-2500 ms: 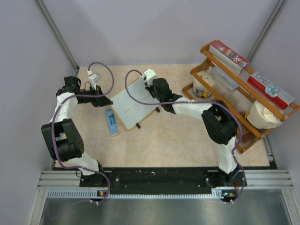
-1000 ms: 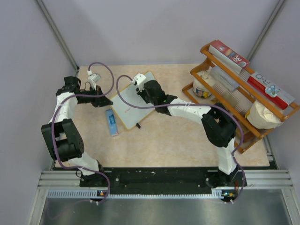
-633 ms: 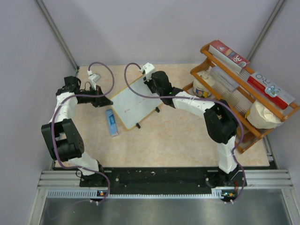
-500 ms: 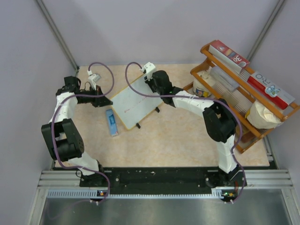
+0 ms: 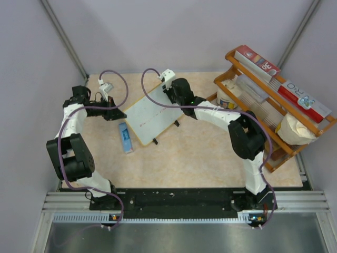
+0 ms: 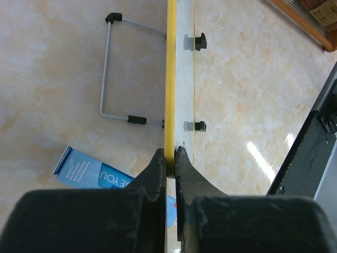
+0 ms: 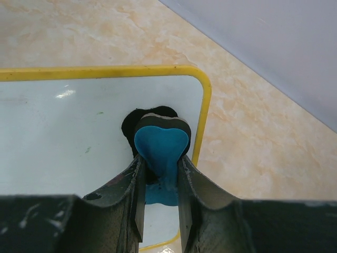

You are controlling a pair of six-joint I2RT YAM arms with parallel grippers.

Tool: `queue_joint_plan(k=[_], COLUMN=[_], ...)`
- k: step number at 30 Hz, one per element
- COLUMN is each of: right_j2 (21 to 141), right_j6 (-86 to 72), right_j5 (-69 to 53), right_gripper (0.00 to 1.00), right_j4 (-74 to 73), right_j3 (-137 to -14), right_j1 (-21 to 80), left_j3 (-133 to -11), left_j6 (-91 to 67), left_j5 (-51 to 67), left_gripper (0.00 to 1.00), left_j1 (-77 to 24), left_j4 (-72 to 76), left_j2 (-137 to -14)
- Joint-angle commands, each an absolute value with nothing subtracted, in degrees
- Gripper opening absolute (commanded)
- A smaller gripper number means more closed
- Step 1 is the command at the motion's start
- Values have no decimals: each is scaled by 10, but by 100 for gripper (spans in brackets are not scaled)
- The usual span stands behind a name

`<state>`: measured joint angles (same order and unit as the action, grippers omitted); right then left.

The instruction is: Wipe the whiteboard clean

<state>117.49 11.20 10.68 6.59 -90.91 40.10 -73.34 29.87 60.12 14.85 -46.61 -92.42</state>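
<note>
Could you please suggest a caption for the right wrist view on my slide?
Right gripper holds a blue eraser against the whiteboard near its yellow-framed corner.

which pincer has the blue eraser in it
The right pincer: it grips the small blue-and-black eraser block over the white, yellow-framed whiteboard. The left pincer clamps only that board's yellow edge.

Can't read the red scribbles [image 5: 144, 123] on the whiteboard [image 5: 152, 108] from above, way too small. From the left wrist, only its yellow edge and a narrow strip of its white face on show. Blue box [image 6: 87, 169] half chopped off behind the left gripper [image 6: 169, 156], lettering still partly on show. Bottom of the eraser [image 7: 160, 143] buried between the right gripper [image 7: 160, 164] fingers, so no telling how it meets the board. Same fingertips covered over in the top view.
</note>
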Motion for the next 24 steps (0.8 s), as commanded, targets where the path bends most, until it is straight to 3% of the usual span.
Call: queue_joint_plan(k=[1, 15, 24], right_j2=[1155, 1141, 1168], right_j6=[97, 118, 127], right_j5=[75, 75, 93], right_gripper=[0, 0, 0], right_j4=[66, 48, 64], right_j3=[-923, -935, -963], right_j1=[422, 469, 420], left_j3=[-722, -722, -722], left_j6=[358, 363, 369], left_j5=[564, 561, 556], left_gripper=[0, 0, 0], left_j1=[132, 131, 131], left_j4=[-483, -487, -494], left_j2=[-934, -933, -930])
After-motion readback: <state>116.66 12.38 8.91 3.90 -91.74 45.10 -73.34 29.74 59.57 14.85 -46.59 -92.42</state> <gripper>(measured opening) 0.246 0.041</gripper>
